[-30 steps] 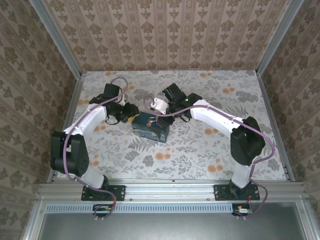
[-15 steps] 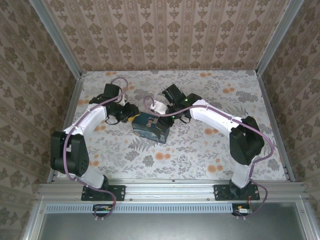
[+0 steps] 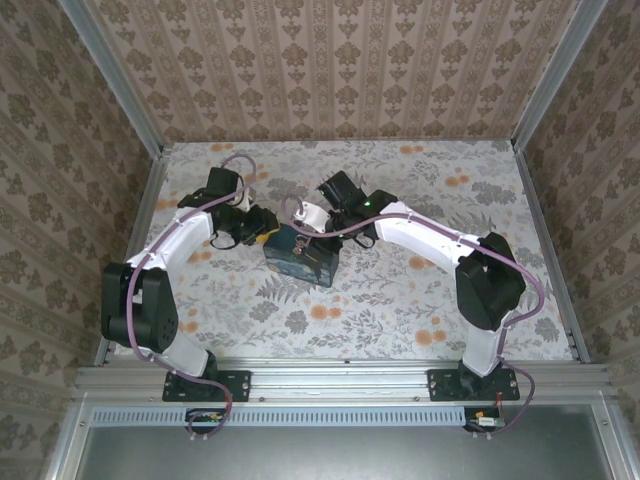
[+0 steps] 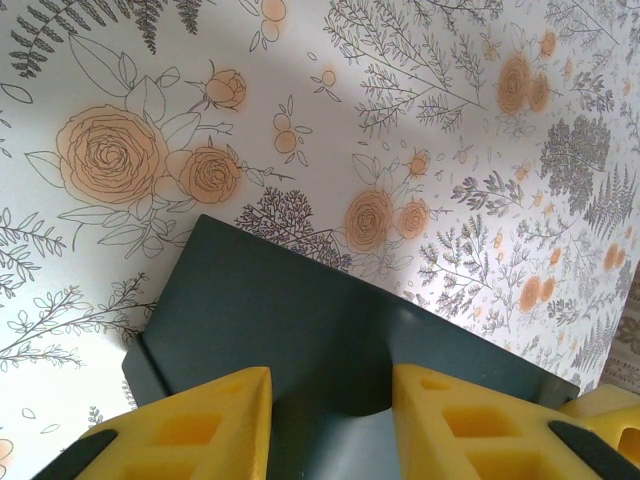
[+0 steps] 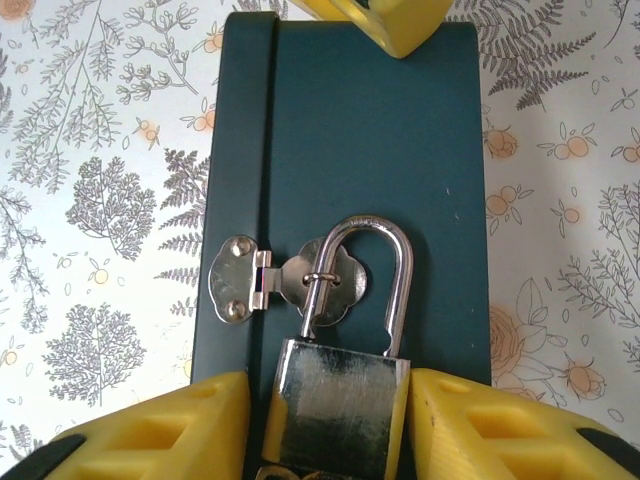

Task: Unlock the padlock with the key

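Observation:
The small grey padlock [image 5: 335, 400] lies on the dark teal box [image 5: 350, 120], its shackle [image 5: 365, 225] threaded through the staple of the silver hasp [image 5: 240, 280]. My right gripper [image 5: 328, 390] has the lock body between its yellow fingers. The right finger is close to the body, and a thin dark line shows at the left one. My left gripper [image 4: 332, 385] rests on the box [image 4: 300, 310] near its end, jaws apart with nothing pinched between them. One of its fingertips [image 5: 400, 25] shows at the box's far end. From above, both grippers meet at the box [image 3: 303, 255]. The key is hidden.
The box sits mid-table on the flowered cloth [image 3: 400, 290]. Patterned walls with metal corner posts [image 3: 150, 170] close in the left, right and back. Open cloth lies in front of the box and to the right.
My right gripper has shifted slightly left along the box, toward the left gripper. The left arm and the box have stayed put.

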Motion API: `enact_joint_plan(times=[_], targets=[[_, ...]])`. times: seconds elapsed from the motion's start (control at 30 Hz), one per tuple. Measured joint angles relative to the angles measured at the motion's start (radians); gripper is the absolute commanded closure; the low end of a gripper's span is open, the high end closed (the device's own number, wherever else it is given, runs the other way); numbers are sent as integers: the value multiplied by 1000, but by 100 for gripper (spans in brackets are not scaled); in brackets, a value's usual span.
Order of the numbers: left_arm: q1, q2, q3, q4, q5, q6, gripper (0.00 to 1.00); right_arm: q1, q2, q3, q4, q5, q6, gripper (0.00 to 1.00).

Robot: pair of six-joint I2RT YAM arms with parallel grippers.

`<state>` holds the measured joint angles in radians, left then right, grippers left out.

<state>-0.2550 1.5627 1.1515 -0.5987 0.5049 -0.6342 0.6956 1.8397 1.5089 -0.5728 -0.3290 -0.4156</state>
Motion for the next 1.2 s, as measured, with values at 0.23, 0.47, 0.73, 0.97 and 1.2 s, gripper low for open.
enact_joint_plan(times=[0.23,0.47,0.73,0.97,1.2], targets=[[2,0,-4,3,5,1,65,1,2,1,13,7,12,76],[3,0,-6,8,12,4,66,-52,6,26,-17,-140,195,77],[2,0,-8,15,17,11,66,-89,24,-4,29,-316,583,78],[0,7,-3,27,6,32,66,-85,12,-77,140,-359,748,74],[-10,14,7,32,-15,64,66,-99,24,-89,182,-412,869,75]])
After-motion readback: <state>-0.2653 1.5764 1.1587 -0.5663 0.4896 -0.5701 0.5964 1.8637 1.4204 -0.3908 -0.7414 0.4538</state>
